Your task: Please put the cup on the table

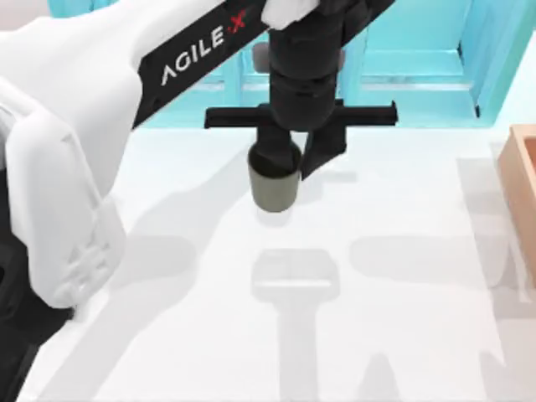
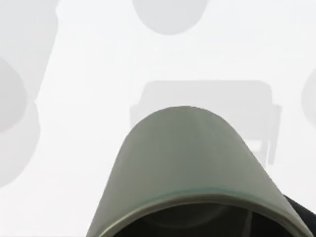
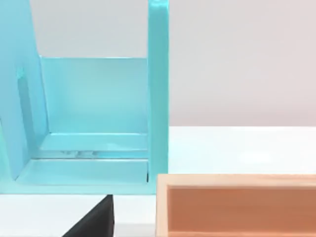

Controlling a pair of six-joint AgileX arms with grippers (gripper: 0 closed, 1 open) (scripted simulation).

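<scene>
From above I see my left arm reaching in from about ten o'clock across the table (image 1: 402, 335), its gripper (image 1: 289, 163) pointing down in front of the turquoise shelf unit (image 1: 419, 75) that runs along the twelve o'clock edge. The cup (image 1: 275, 186) sits directly under that gripper, a little toward twelve o'clock from the table's centre, upright with its mouth up. One dark finger goes down into the cup's mouth at its top rim, and the other finger comes down outside the wall on the three o'clock side, so the jaws are clamped across the cup's wall and I have it held. A soft shadow of the gripper and cup lies on the white surface toward six o'clock from the cup; whether the cup's base is touching the table or just above it I cannot tell. In the left wrist view the olive cup (image 2: 192, 158) looms close to the camera with its dark inside visible at the rim, and the bare white tabletop lies beyond it. At the three o'clock edge a wooden box (image 1: 521, 180) stands well apart from the cup. The right wrist view looks across that box (image 3: 237, 207) toward the shelf unit (image 3: 98, 108), with a black object (image 3: 94, 222) just beside the box.
</scene>
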